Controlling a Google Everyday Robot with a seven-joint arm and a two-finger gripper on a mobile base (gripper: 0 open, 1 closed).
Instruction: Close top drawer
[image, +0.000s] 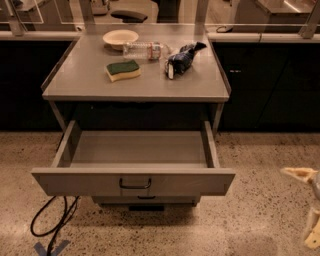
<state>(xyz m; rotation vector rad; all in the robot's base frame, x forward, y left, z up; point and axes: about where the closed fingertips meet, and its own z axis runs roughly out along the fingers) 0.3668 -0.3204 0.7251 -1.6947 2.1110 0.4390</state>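
You have only the one camera view to work from. The top drawer (75, 182) is pulled fully out toward you from under the table (80, 87). Its shallow tray is bare, and the tall front panel faces the camera with the small dark handle (135, 183) at its centre. Being out this far, it wants a straight push on the front panel, square to the table, rather than any grip on the handle.

The gripper (299, 208) sits at the far right edge of the view, low over the floor (260, 150), well apart from the drawer and off to the side of its front. It is partly cut off by the edge, so take this with caution, but its two pale fingers (300, 173) look spread apart and hold nothing. You would need to bring it across in front of the panel before pushing.

Below the open drawer, a shorter drawer front (145, 200) is shut. On the table top a green and yellow sponge (123, 70) lies near the middle, with a pale bowl (120, 37), a clear bottle (147, 50) on its side and a dark blue bag (181, 57) toward the back. None of them is in the drawer's path.

The floor is speckled stone. A black cable (50, 225) loops on it at lower left, near the drawer's left corner. Dark cabinets (270, 85) run behind the table.
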